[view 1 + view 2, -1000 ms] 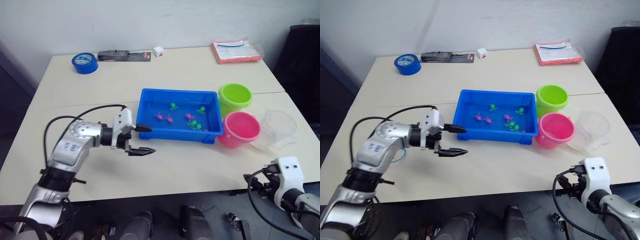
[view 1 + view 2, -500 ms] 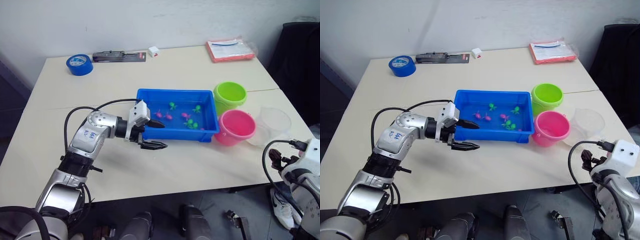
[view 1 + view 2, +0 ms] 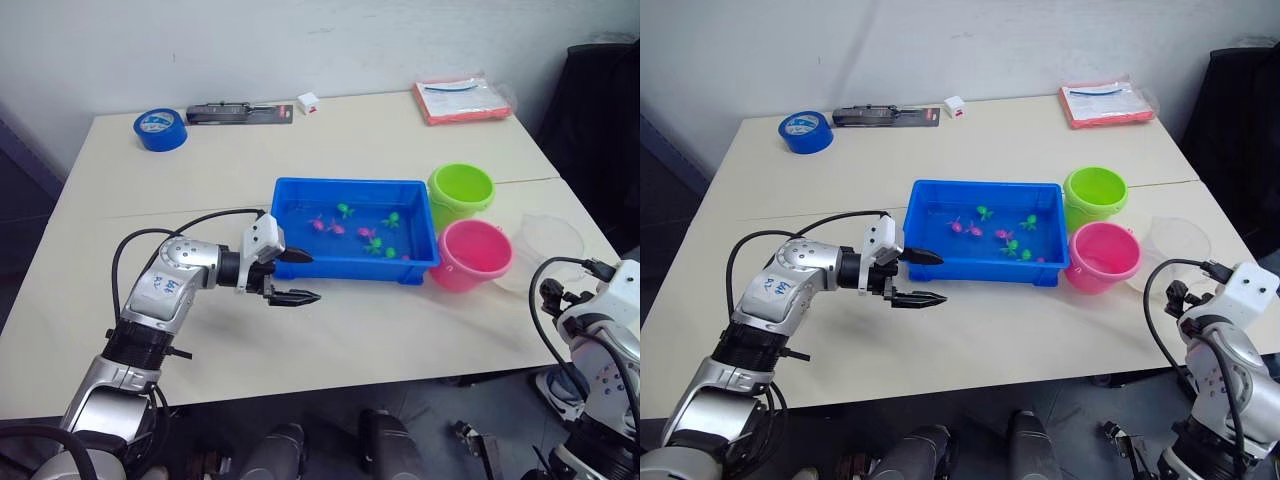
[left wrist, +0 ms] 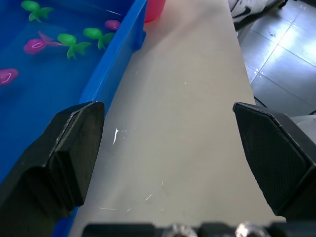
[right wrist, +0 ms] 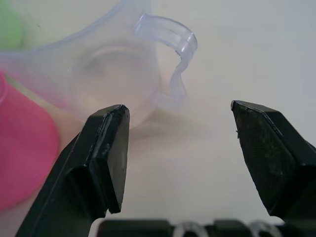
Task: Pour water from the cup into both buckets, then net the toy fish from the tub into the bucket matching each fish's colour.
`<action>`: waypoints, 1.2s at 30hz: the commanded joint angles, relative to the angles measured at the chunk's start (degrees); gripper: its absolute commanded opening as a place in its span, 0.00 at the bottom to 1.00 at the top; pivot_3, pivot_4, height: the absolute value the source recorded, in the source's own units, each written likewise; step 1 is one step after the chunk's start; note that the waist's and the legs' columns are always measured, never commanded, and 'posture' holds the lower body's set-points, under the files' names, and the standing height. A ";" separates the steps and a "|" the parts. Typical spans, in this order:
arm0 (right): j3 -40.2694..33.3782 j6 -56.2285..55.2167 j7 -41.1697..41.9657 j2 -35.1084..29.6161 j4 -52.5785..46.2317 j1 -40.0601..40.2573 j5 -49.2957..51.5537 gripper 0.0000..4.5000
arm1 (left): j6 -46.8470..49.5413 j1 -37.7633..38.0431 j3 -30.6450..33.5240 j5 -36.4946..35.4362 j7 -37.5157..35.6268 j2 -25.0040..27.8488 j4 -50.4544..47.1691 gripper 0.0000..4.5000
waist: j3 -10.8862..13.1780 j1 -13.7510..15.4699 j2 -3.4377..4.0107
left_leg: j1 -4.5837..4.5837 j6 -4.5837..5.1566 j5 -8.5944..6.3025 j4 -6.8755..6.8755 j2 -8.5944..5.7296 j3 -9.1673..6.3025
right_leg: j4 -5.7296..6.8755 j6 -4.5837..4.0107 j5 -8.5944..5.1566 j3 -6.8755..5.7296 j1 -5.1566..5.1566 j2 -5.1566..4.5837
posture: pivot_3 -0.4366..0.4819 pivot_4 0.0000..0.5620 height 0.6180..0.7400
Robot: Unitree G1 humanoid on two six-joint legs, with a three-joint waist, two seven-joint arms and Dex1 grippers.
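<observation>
Counting: two buckets | one cup | one tub

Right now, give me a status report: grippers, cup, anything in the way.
Left gripper open, empty, beside the tub. Right gripper open, facing the cup's handle, not gripping. Cup upright beside the pink bucket. Nothing between.

A pale cream counter stands against a plain white wall. At 3 o'clock, something dark, perhaps a chair, sits beside it. Grey tiled floor shows past the counter's near edge.
</observation>
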 commanded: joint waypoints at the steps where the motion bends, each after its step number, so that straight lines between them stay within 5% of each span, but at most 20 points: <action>1: -0.79 -2.73 -0.53 -1.22 0.92 -0.93 -0.67 1.00 | -0.99 0.35 1.85 -0.01 0.27 0.89 -1.05 0.99 | 0.00 0.01 0.00 | 0.00 0.00 0.00 0.00 0.00 -0.01 | 0.00 0.00 0.00 0.00 0.00 0.00 | 0.48 0.27 1.00; 30: 4.14 -25.45 -3.24 -1.84 17.41 -5.16 -6.07 1.00 | 4.50 0.75 2.92 -0.92 2.58 3.21 -6.36 0.99 | -0.01 -1.40 0.02 | -0.01 0.01 0.00 -0.02 0.00 0.03 | 0.01 0.00 0.01 0.04 -0.03 0.01 | 0.48 0.27 1.00; 33: 4.47 -26.88 -3.23 -1.79 18.57 -5.45 -5.94 0.82 | 4.57 0.64 3.04 -0.91 2.59 3.20 -6.29 1.00 | -0.01 -1.41 0.02 | 0.00 0.01 0.01 -0.01 0.00 0.03 | 0.01 0.01 0.01 0.03 -0.03 0.01 | 0.48 0.27 1.00; 36: 4.92 -28.32 -3.27 -1.98 19.14 -5.41 -5.96 0.50 | 4.66 0.63 3.14 -0.87 2.62 3.21 -6.37 1.00 | -0.01 -1.42 0.02 | 0.00 0.01 0.01 -0.01 0.00 0.03 | 0.01 0.00 0.01 0.02 -0.03 0.01 | 0.48 0.27 1.00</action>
